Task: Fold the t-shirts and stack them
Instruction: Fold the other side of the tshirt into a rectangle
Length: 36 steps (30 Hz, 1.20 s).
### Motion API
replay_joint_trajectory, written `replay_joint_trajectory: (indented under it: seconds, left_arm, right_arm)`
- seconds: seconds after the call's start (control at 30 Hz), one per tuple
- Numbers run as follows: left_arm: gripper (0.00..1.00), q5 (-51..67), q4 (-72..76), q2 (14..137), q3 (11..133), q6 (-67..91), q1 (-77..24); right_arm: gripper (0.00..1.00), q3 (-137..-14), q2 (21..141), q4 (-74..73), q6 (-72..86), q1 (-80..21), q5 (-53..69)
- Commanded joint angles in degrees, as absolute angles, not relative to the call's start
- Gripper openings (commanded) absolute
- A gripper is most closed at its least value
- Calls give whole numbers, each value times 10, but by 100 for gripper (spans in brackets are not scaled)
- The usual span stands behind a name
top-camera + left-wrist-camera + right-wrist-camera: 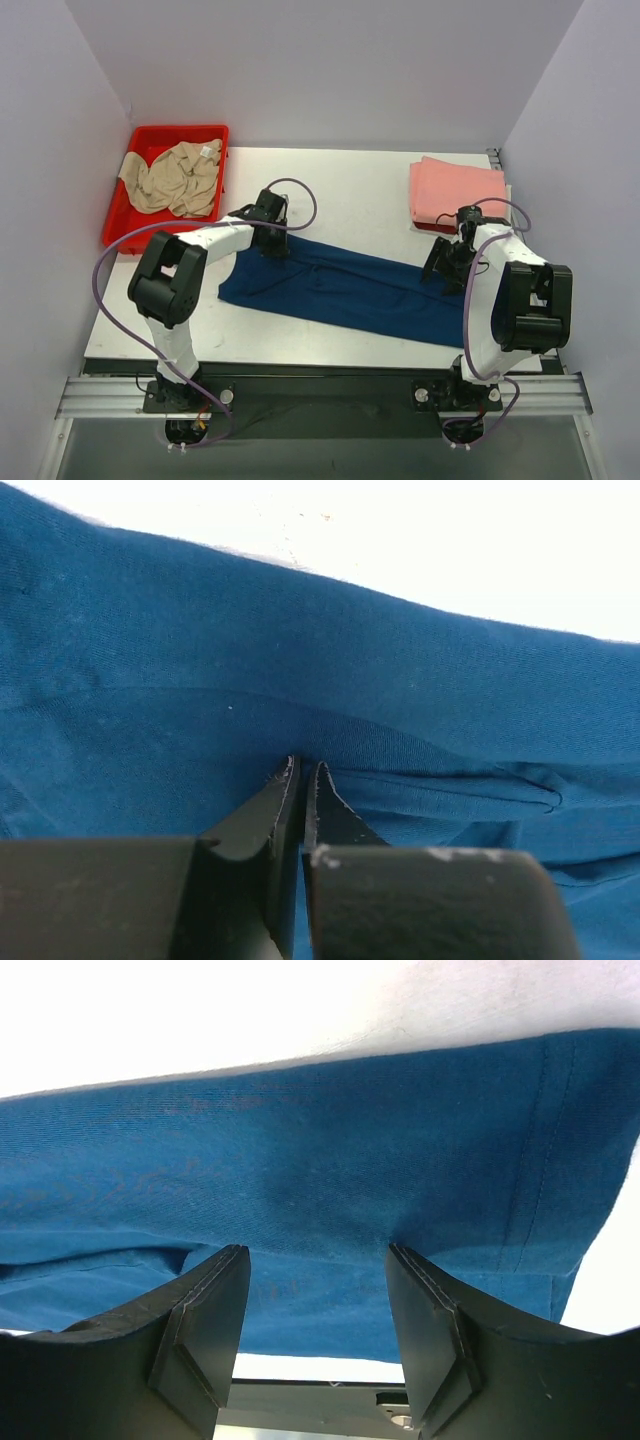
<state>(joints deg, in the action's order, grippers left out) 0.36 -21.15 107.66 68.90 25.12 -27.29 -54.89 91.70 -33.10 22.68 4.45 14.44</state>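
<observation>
The beige t-shirt [175, 178] is lying in the red bin [165, 130], awaiting its turn. The left gripper [300, 770] is pinching the navy t-shirt [340, 290], spread across the table [350, 195], jaws together inward of its far edge for folding. The right gripper [318, 1250] is straddling its right end, jaws apart. The pink stack [455, 192] is lying beyond.

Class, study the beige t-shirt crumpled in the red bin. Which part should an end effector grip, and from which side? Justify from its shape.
Grip a raised fold of the beige t-shirt, coming straight down from above. It lies bunched in a heap, so ridges stand up to pinch, and the walls of the red bin would likely block a sideways approach.
</observation>
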Motion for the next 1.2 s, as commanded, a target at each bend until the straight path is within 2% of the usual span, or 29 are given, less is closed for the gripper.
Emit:
replay_joint_trajectory:
  seconds: [0.0,0.57,0.63,0.67,0.73,0.8,0.9,1.0,1.17]
  left_arm:
    - [7,-2,-212,1052,680,258,-278]
    - [6,30,-224,949,596,355,-321]
    - [10,31,-227,940,586,363,-329]
    - [18,31,-227,936,584,366,-331]
    - [21,41,-224,926,577,377,-337]
    - [29,54,-211,915,570,384,-346]
    - [48,68,-211,910,570,394,-361]
    - [52,84,-211,899,571,394,-370]
    - [54,119,-184,858,554,389,-371]
  right_arm:
    - [57,-544,925,-345,224,43,141]
    - [57,-558,992,-339,203,43,125]
    - [57,-561,1001,-337,201,43,125]
    - [57,-562,1003,-337,200,43,125]
    - [56,-563,1008,-337,200,43,125]
    - [56,-563,1009,-337,199,42,123]
    - [56,-562,1009,-337,196,43,123]
    - [56,-559,1007,-337,196,42,123]
    - [56,-557,1007,-337,198,41,123]
